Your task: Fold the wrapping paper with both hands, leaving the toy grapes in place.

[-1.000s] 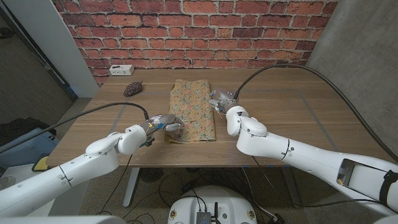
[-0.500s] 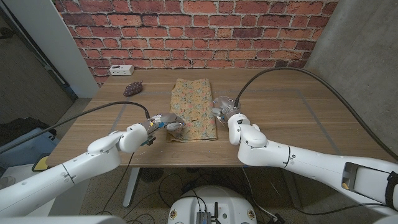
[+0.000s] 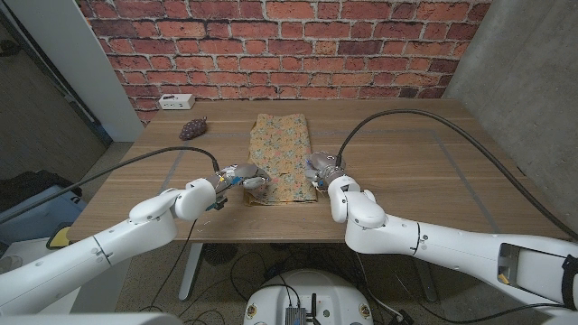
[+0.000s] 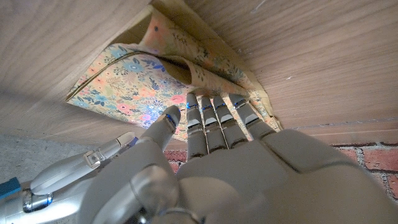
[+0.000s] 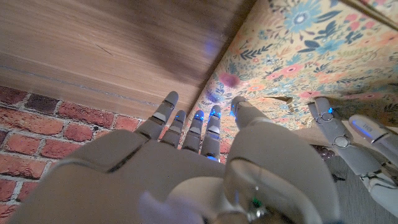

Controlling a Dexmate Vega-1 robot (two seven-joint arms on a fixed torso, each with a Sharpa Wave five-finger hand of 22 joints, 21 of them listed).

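Head view, nearest the robot: both arms reach in over the wooden surface [image 3: 424, 153] and meet at the near end of the wrapping paper [image 3: 282, 149], a floral sheet lying lengthwise along the middle of the surface. The left hand [image 3: 242, 178] is at the paper's near left corner, where the sheet is bunched and lifted. In the left wrist view that hand [image 4: 205, 155] has its fingers [image 4: 214, 115] held close together and straight, their tips against a raised flap of the paper [image 4: 149, 68], the thumb set a little apart; whether the flap is actually pinched cannot be told. The right hand [image 3: 322, 166] is at the near right edge of the sheet. In the right wrist view its fingers [image 5: 196, 127] are slightly spread and pointed at the paper's edge [image 5: 292, 56], and a firm grip cannot be confirmed.

Farther back and to the left, the toy grapes [image 3: 191, 129] lie on the surface, well apart from the paper. Beyond them, near the far left corner, sits a white power strip [image 3: 176, 101] in front of a brick wall [image 3: 289, 45].
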